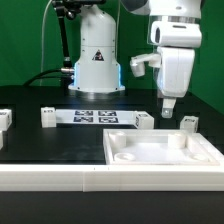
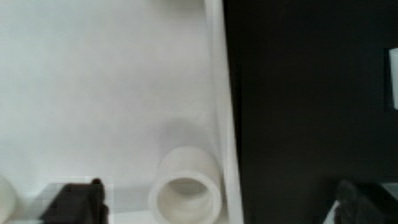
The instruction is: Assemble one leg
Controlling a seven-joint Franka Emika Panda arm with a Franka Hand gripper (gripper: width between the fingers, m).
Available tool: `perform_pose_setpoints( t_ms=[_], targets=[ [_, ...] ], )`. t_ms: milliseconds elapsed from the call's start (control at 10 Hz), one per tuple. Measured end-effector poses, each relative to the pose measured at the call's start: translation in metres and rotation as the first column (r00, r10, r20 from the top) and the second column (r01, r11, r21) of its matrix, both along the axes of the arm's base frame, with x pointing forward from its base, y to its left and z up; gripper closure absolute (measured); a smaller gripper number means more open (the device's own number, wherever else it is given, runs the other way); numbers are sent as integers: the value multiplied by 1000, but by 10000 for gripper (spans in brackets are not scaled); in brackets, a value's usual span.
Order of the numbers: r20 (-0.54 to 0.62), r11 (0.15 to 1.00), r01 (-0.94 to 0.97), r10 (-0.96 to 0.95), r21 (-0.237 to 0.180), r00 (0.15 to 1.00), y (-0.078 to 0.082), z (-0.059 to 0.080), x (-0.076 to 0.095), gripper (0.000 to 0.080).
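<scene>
My gripper [image 1: 168, 107] hangs above the far right part of the large white square panel [image 1: 165, 152], clear of it. In the wrist view the gripper [image 2: 222, 205] is open and empty. Its dark fingertips [image 2: 75, 203] straddle the panel's edge, beside a round corner hole [image 2: 183, 186]. Small white legs stand on the black table: one [image 1: 47, 117] at the exterior view's left of the marker board, one [image 1: 142, 121] just beyond the panel, and one [image 1: 188, 122] at the exterior view's right of the gripper. None is between the fingers.
The marker board [image 1: 95, 117] lies flat in front of the arm's base [image 1: 97, 62]. Another white part [image 1: 4, 121] sits at the exterior view's left edge. A raised white rail [image 1: 60, 178] runs along the near table edge. A pale blurred strip [image 2: 391, 75] shows on the table.
</scene>
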State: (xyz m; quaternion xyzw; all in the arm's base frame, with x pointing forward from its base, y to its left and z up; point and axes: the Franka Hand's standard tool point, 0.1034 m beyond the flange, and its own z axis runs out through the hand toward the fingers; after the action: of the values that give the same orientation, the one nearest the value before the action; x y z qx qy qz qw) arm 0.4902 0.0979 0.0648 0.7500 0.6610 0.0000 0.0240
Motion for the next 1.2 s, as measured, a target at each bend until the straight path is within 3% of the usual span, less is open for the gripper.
perform_pose_setpoints(
  t_ms=[300, 400, 500, 800, 1200],
  targets=[
    [16, 974, 227, -228, 20, 974, 1, 0, 0, 150],
    [45, 923, 377, -381, 74, 924, 4, 0, -6, 150],
    [43, 849, 517, -523, 112, 851, 7, -2, -17, 150],
    [-13, 590, 793, -801, 153, 598, 32, -11, -29, 150],
    [-65, 371, 916, -921, 155, 384, 37, -12, -30, 150]
  ],
)
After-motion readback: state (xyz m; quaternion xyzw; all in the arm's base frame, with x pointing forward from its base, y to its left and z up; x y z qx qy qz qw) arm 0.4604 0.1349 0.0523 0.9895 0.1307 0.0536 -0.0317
